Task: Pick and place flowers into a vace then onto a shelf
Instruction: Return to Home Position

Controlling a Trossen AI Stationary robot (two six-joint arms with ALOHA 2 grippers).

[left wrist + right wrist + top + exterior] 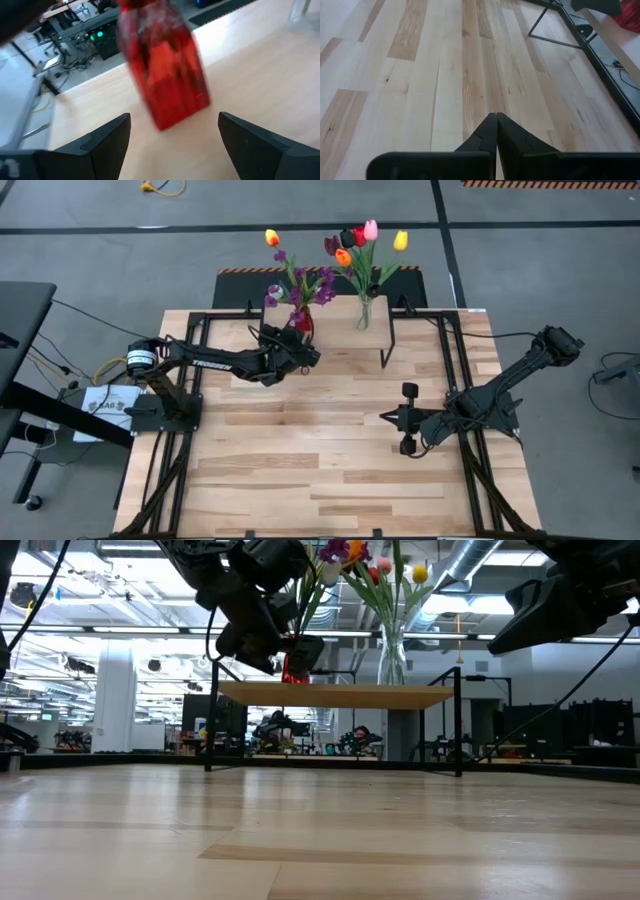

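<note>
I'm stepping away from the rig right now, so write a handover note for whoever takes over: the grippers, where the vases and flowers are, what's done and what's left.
Left gripper: open and empty, arm stretched out to the shelf, fingers either side of the red vase without gripping it.
Right gripper: shut and empty, above the bare tabletop on the right.
Things: the red vase holds the purple sprigs. The transparent vase holds the tulips. Both stand upright, side by side on the shelf.
Done: flowers in vases, both vases on the shelf.
Left: draw the left arm clear of the red vase and send it home.
</note>
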